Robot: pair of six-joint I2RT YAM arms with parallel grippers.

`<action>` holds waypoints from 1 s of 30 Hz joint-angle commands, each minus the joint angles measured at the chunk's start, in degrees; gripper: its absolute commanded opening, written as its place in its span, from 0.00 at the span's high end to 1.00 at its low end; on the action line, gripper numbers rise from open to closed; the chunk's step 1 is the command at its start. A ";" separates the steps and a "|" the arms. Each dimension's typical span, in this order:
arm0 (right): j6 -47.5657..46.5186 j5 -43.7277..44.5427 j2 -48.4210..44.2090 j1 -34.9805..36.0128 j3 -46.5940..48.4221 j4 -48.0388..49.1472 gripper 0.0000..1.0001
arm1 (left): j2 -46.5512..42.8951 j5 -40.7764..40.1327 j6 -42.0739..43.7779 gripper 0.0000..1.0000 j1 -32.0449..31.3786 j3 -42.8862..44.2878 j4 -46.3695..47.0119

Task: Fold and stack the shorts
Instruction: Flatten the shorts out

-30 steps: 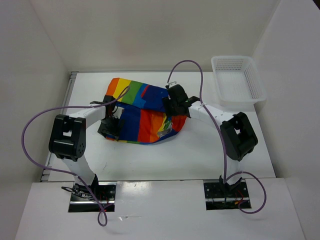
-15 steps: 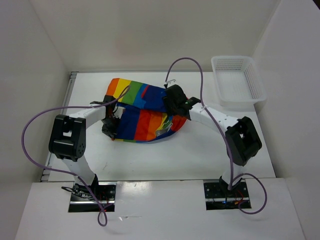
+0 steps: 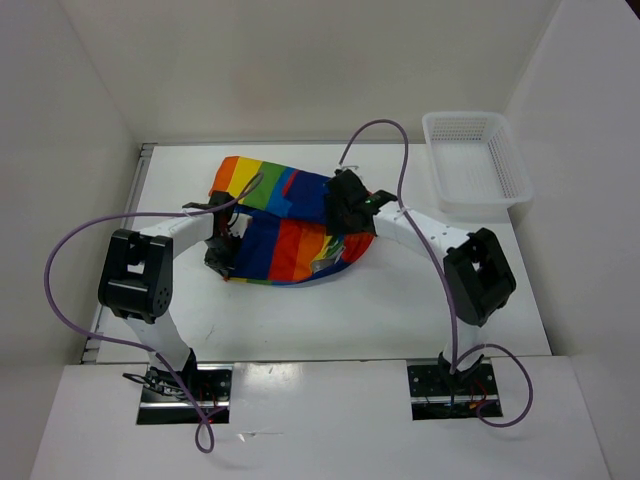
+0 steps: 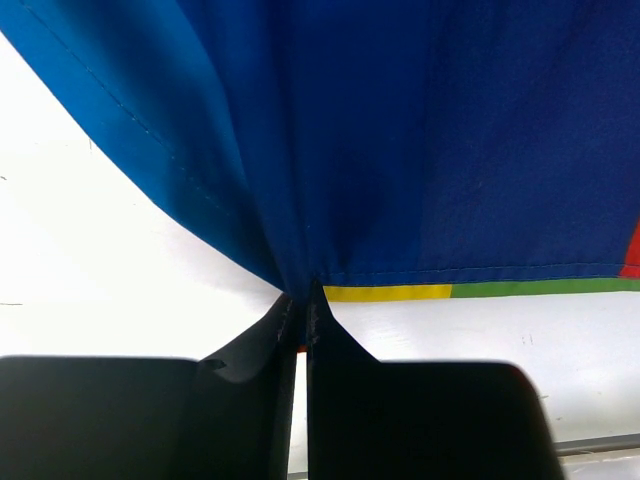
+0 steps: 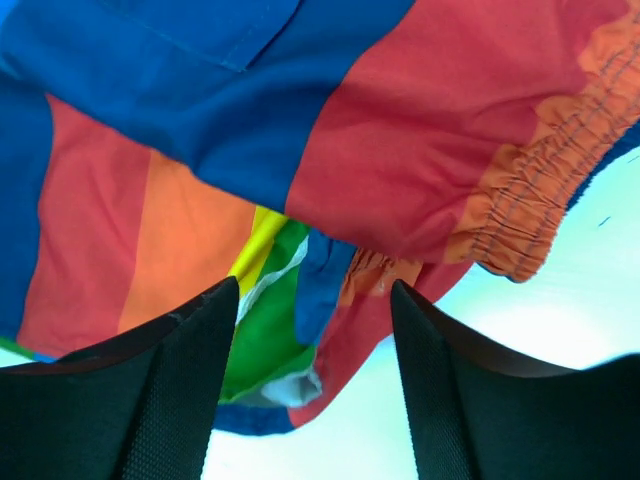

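**Overhead view.** The shorts (image 3: 290,222) lie crumpled on the white table (image 3: 300,310), towards its far middle. Their broad stripes are red, orange, yellow, green and blue, and a folded upper layer crosses the far part of the heap. The left gripper (image 3: 222,255) meets the garment at its near-left edge. The right gripper (image 3: 350,205) sits over the garment's right-hand end, above the cloth. The shorts therefore lie between the two grippers. A white mesh basket (image 3: 515,165) stands at the far right corner, well apart from the garment.

**Left wrist view.** The two black fingers (image 4: 250,370) are pressed together with only a thin slit between them. A pinch of blue cloth runs down into the nip at their tips, so the left gripper is closed on the edge of the shorts. From the pinch the blue panel fans outward, away from the gripper, and bare table shows to either side below it. A hem with yellow and green stripes shows just to the right of the tips.

**Right wrist view.** The fingers (image 5: 180,380) stand wide apart and clamp nothing. The shorts fill the field beyond the tips. A blue layer and a red panel with an orange gathered waistband lie uppermost. A fold of blue, green and yellow cloth sits in line with the gap between the fingers. Whether the pads touch the cloth cannot be told.
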 commanded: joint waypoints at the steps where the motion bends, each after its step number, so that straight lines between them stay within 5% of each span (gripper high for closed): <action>1: 3.74 2.22 1.73 0.12 3.12 -1.32 0.32 | 3.29 -1.00 0.23 0.95 -0.28 -2.17 2.57; 9: 5.14 3.80 5.24 0.12 -1.45 0.86 0.35 | 2.77 -1.00 0.23 0.95 -0.28 -2.17 2.57; 13: 1.65 7.04 8.58 0.12 -0.83 4.03 0.72 | 2.16 -0.47 0.23 0.95 -0.28 -2.17 2.57; 14: 0.58 7.92 8.59 0.12 -0.83 4.73 0.91 | 2.15 -0.47 0.23 0.95 -0.28 -2.17 2.57; 17: -7.31 11.43 8.59 0.12 1.71 9.29 1.00 | 1.45 1.11 0.23 0.97 1.03 -0.60 2.05; 21: -15.85 11.01 10.16 -3.30 18.51 14.14 1.00 | -0.83 -1.96 0.23 0.98 8.39 10.63 0.38; 26: -22.96 8.03 12.98 -8.75 43.51 11.24 1.00 | -0.84 -3.81 0.23 1.00 14.48 44.15 -2.00; 30: -27.19 7.50 6.60 -10.69 41.90 11.86 1.00 | -2.93 -4.43 0.23 1.00 15.01 56.43 -3.31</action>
